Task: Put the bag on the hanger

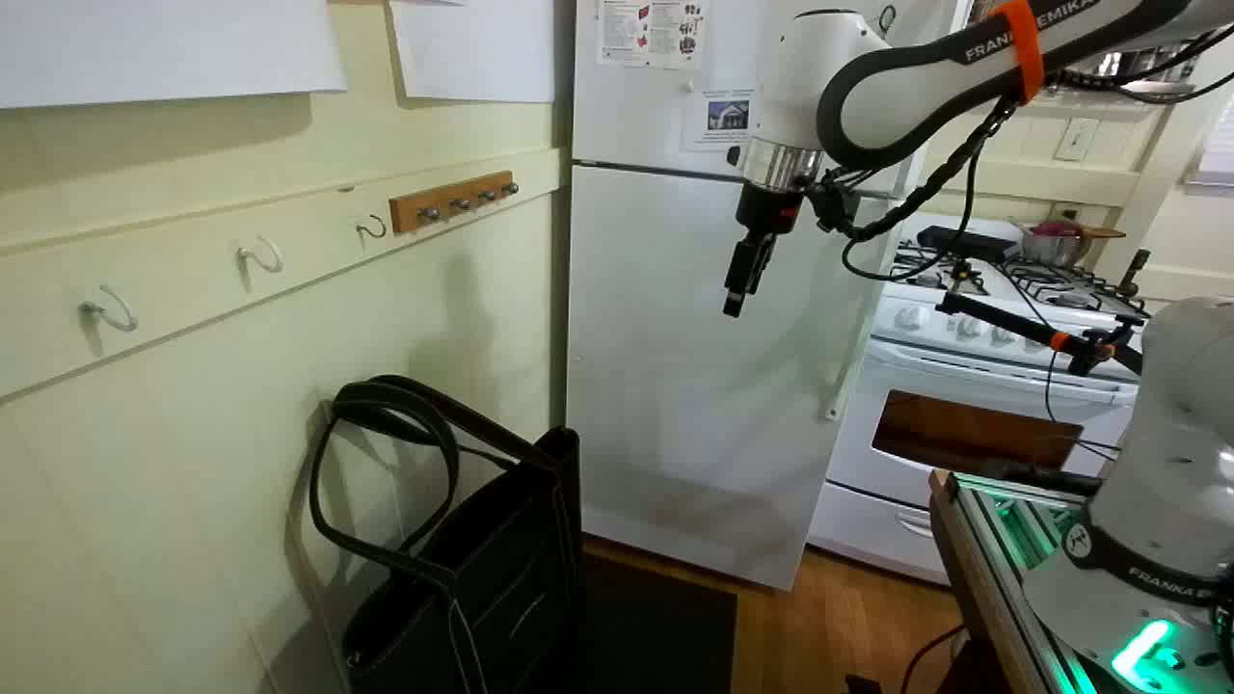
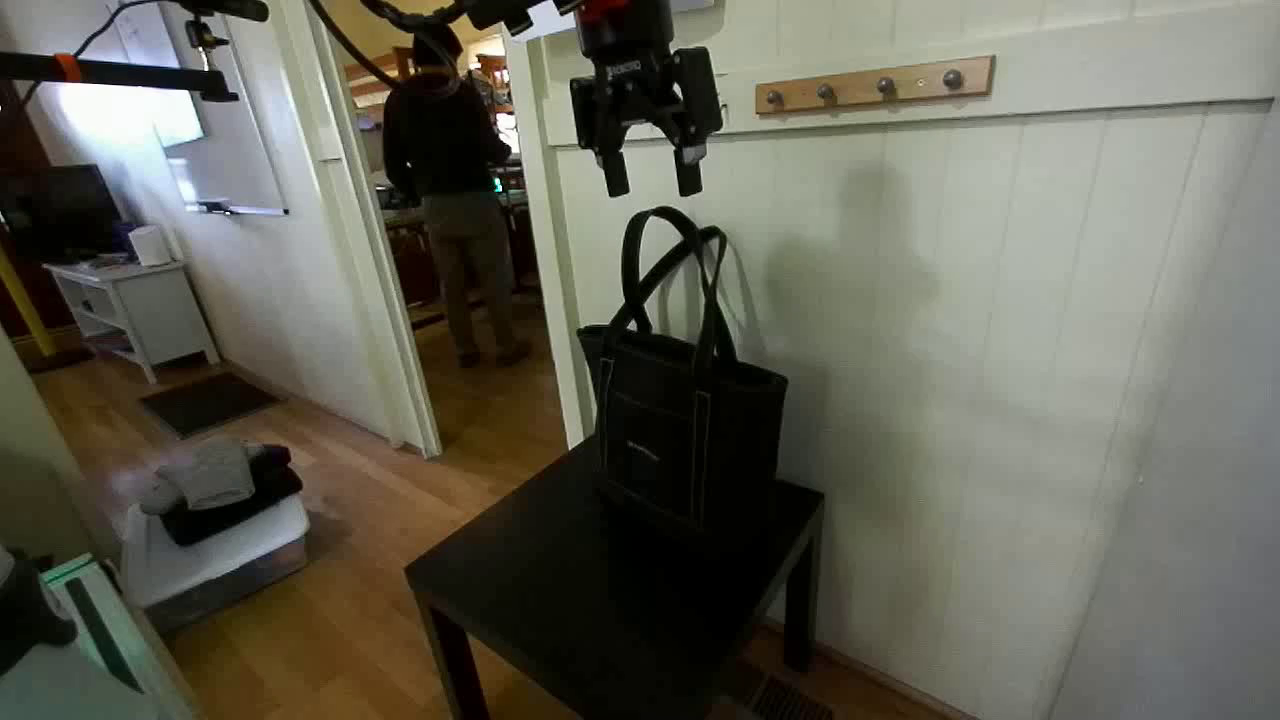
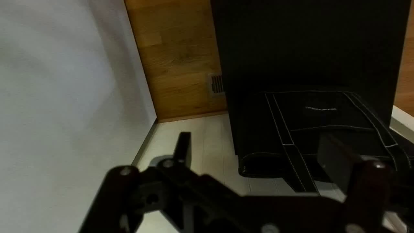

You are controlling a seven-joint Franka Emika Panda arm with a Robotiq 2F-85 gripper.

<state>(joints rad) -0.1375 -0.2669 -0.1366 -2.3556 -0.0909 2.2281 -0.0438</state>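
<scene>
Cream panelled wall [image 1: 212, 463] ran toward a tall white two-door refrigerator [image 1: 675, 376], with a low flat-topped black table [image 2: 540, 580] close beside the wall. On that table stood the large soft black tote bag [image 2: 675, 430], upright, its two long looped black strap handles [image 2: 630, 258] rising above the open top. You had your black two-fingered gripper [image 2: 652, 183] pointing downward, higher than the bag and apart from it, its two dark fingers [image 2: 617, 172] spread with a gap between them. From your wrist view, one finger partly covered the bag's white-stitched front. Farther up the same wall, a long cream rail [image 1: 183, 268] carried three small curved hooks [image 1: 273, 264] and, nearer the refrigerator, a brown wooden strip of round pegs [image 2: 858, 91], which you could see in both exterior views; the tops of the bag's handles sat lower than those hooks
</scene>
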